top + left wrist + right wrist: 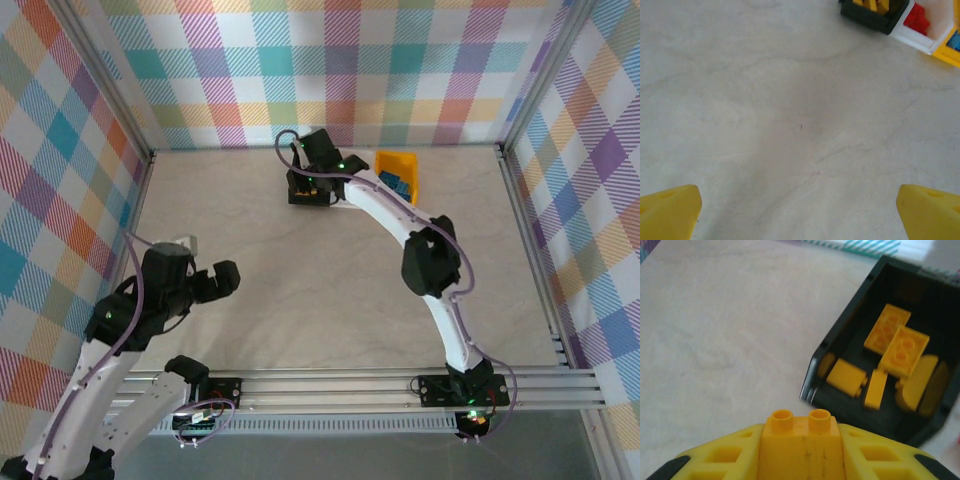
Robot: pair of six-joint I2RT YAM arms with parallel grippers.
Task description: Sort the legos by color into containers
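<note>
Yellow brick point(800, 455) held, drop into the black bin point(845, 325) not yet made.
My right hand point(801, 440) grips the brick just short of the bin at the desk's point(765, 100) far side; next I judge: reach over the rim, release. My left hand point(800, 210) hangs open, near left.

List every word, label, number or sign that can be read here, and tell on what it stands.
None can be read.
The black bin, the bricks inside it and the brick in the right gripper show no text.
Marks on the arms, if any, are too small to read.
</note>
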